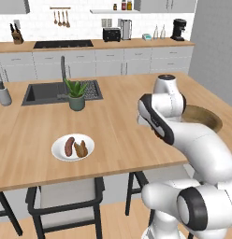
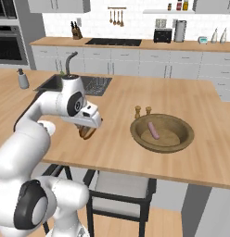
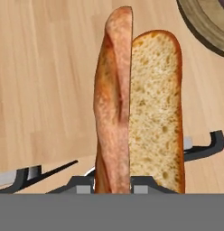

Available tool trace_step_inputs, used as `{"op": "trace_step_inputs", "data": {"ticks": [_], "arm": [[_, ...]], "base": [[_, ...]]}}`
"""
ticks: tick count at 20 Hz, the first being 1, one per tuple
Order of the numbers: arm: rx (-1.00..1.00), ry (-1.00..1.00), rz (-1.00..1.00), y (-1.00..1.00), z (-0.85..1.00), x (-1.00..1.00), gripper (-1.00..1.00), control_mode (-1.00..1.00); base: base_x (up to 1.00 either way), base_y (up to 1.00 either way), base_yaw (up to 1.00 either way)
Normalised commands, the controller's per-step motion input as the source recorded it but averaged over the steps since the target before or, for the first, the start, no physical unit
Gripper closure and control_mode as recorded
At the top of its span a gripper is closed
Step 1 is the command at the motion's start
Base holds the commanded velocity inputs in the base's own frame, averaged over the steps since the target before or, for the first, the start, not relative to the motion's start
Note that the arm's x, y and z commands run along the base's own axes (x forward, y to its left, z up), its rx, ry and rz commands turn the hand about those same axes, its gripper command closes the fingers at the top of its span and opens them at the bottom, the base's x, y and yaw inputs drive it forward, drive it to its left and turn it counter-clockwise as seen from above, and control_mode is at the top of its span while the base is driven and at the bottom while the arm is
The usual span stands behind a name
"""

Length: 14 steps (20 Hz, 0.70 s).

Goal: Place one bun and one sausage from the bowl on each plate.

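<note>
Open countertop (image 1: 122,135) lies between bowl (image 2: 186,139) and plate (image 1: 58,145); shakers (image 2: 143,111) stand just behind the bowl.

Pincer (image 2: 87,133) clamped on golden-brown lumpy bun (image 2: 86,134) above wooden counter (image 2: 112,139). Pale pink stubby sausage (image 2: 154,130) inside wide brown wooden bowl (image 2: 162,133). Two small wooden shakers (image 2: 143,111) just behind.

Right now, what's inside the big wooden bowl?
One pale pink sausage lies inside the wooden bowl, seen from the right base view. In the left base view the robot's arm covers most of the bowl, so its inside is hidden there.
</note>
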Motion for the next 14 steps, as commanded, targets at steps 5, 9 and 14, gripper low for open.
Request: {"op": "trace_step_inputs", "data": {"ticks": [5,9,14], "arm": [[0.00,0.00,0.00,-0.19,0.00,0.00,1.00,1.00],[0.00,0.00,0.00,0.00,0.00,0.00,1.00,1.00],[0.00,0.00,0.00,0.00,0.00,0.00,1.00,1.00]], "base": [[0.00,0.00,0.00],[-0.44,0.57,0.00],[-0.34,1.00,0.00]]}}
